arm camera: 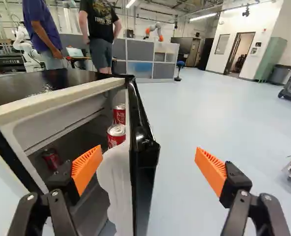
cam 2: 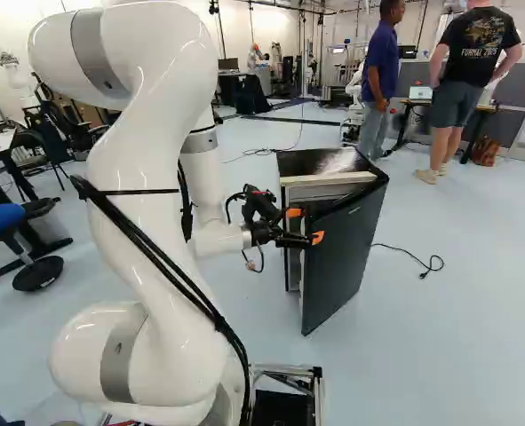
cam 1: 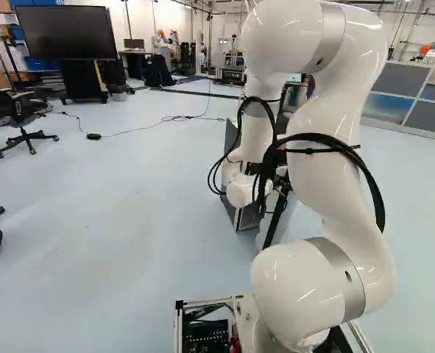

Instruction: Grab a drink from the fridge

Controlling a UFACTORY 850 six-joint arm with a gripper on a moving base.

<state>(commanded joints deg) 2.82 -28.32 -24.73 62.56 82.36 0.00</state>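
Inside, red cans [arm camera: 116, 135] in the part-open fridge [cam 2: 344, 253]; end effector [cam 2: 306, 225] spread wide.

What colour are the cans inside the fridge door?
Red with silver tops; the wrist view shows the cans best.

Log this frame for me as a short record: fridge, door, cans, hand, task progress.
fridge: black outside, pale inside, standing on the floor
door: partly open
cans: three red ones visible, two by the door's inner side, one deeper inside
hand: open, door's edge showing between its fingers, ungripped
task progress: no drink in hand
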